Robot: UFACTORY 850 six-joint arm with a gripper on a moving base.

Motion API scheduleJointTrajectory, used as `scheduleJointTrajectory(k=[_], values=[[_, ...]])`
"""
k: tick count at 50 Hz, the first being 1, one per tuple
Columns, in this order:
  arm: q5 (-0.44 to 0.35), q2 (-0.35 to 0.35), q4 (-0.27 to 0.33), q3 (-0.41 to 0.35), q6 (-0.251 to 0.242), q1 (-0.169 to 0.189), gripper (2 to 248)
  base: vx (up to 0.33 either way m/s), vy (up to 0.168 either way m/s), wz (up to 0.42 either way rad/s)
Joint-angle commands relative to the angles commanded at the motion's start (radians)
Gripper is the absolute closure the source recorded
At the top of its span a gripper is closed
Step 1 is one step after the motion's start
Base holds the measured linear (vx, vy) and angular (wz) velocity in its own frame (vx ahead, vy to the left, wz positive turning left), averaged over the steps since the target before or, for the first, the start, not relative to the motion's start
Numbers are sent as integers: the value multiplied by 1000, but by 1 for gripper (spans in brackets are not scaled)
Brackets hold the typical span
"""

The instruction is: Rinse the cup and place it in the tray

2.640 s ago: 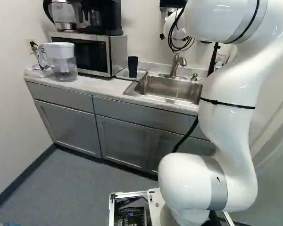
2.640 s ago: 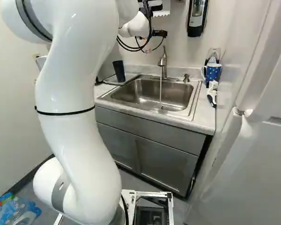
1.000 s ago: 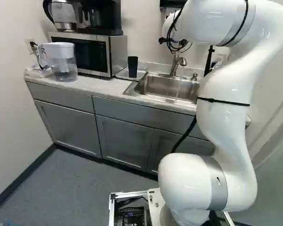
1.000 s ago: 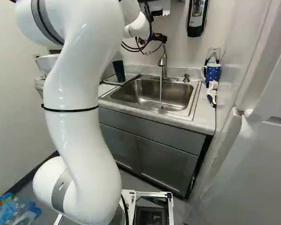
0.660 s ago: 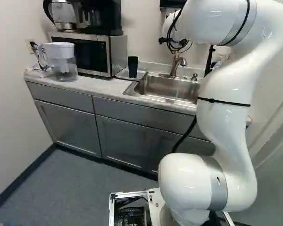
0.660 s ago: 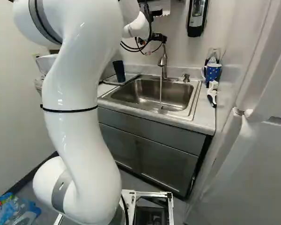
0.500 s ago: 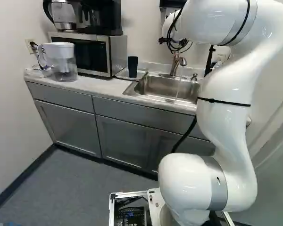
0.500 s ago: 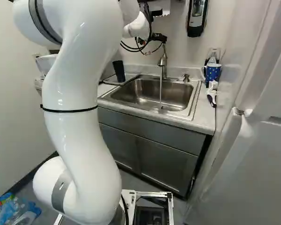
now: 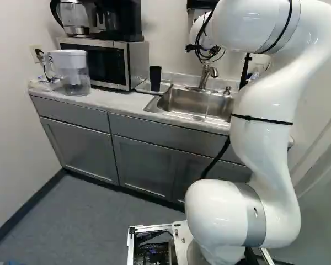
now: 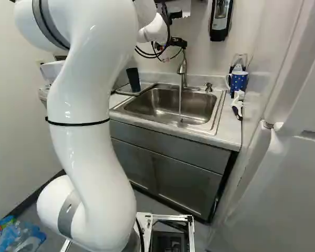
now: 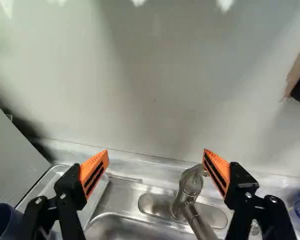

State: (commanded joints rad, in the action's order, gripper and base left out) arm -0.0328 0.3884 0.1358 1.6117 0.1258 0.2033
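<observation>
Cup (image 9: 155, 78), dark and upright, is seen in the tray (image 9: 165, 87), beside the gripper (image 11: 155, 150), past the finger farther from the faucet (image 11: 191, 184). The fingers are spread wide, with nothing held. As water (image 10: 180, 102) is running, faucet operation is judged the step in hand; the faucet is best centred ahead of the fingers, then nudged gently, with the cup avoided.

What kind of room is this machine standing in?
Probably a small kitchenette or break room: a sink with a running faucet, a microwave on the counter, and a water pitcher.
</observation>
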Motion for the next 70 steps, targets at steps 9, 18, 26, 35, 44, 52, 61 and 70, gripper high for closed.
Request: scheduleJointTrajectory(k=[9, 18, 26, 35, 44, 52, 61, 70], values=[[15, 0, 0, 0, 0, 0, 3, 0, 0, 0], [32, 0, 0, 0, 0, 0, 3, 0, 0, 0], [49, 0, 0, 0, 0, 0, 3, 0, 0, 0], [66, -1, 0, -1, 0, 0, 3, 0, 0, 0], [85, -11, 0, -13, 0, 0, 3, 0, 0, 0], [96, -11, 0, -13, 0, 0, 3, 0, 0, 0], [96, -11, 0, -13, 0, 0, 3, 0, 0, 0], [96, -11, 0, -13, 0, 0, 3, 0, 0, 0]])
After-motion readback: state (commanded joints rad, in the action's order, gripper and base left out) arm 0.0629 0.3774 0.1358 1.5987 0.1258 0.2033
